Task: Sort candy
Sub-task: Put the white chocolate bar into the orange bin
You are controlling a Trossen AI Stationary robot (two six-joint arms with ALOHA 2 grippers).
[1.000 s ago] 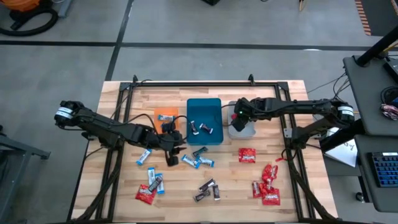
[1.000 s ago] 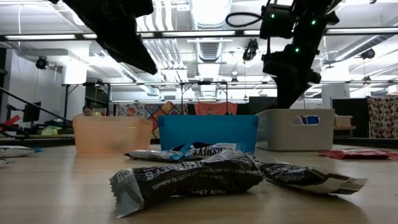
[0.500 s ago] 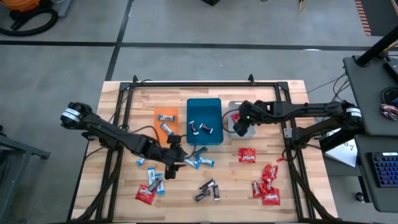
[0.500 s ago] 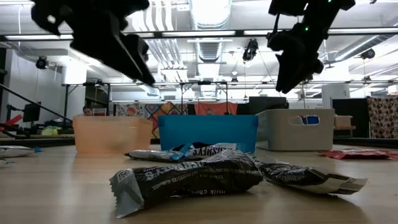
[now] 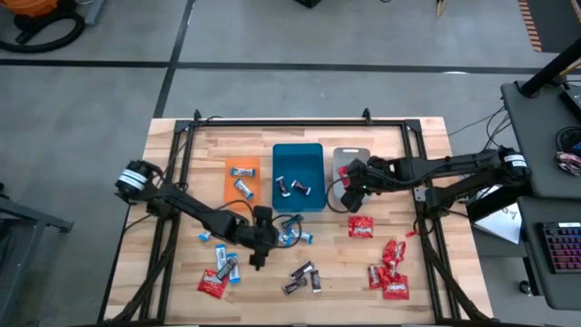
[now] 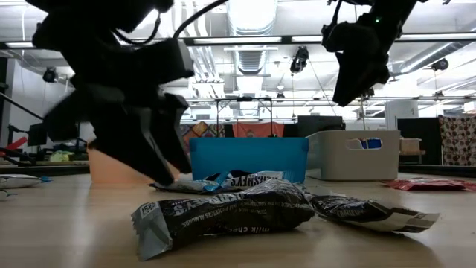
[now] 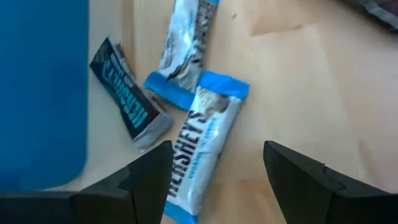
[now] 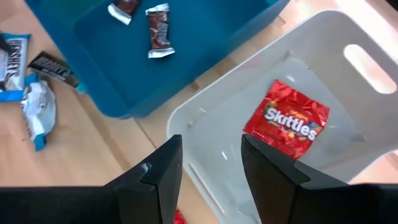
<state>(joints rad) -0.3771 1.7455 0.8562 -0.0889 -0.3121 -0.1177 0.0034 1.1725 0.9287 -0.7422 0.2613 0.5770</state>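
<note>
A few candies already lie in the trays, but most candy is scattered along the table's front edge. The left gripper, fingers spread, hovers over a blue bar (empty-handed); the right gripper, also spread, hangs above the grey tray.

Trays: three are standing in a row at the far middle, an orange tray, a teal tray and a grey tray.
Orange tray: two light blue candies are lying in it.
Teal tray: two dark candies are lying in it.
Grey tray: one red packet is lying in it.
Beside the teal tray's near edge: two blue bars and one dark bar are lying together.
Loose red packets: roughly six are lying on the table, though the near-right heap is overlapping too much to count surely.
</note>
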